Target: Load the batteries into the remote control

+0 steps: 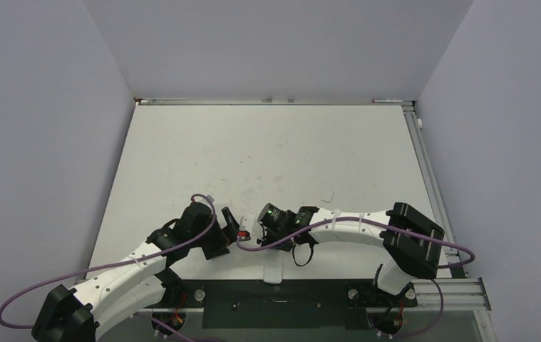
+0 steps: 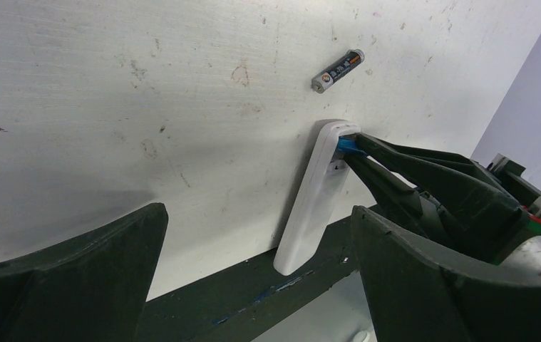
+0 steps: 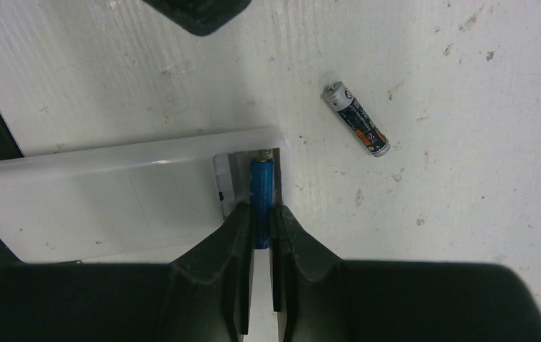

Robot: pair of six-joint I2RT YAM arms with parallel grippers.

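White table (image 1: 267, 142): surface scuffed, speckled with small dark marks (image 2: 242, 71). Metal rail (image 1: 430, 178) along its right edge, a second rail (image 1: 274, 101) along the far edge. Black plate (image 1: 274, 305) at the near edge. Plain grey walls (image 1: 274, 43) on three sides

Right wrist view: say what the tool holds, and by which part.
The right tool grips the blue battery by its near end, inside the remote control's open compartment.

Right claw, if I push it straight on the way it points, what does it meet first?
The remote control: the right claw, shut on the blue battery, points into its open battery bay. Depth there is unclear.
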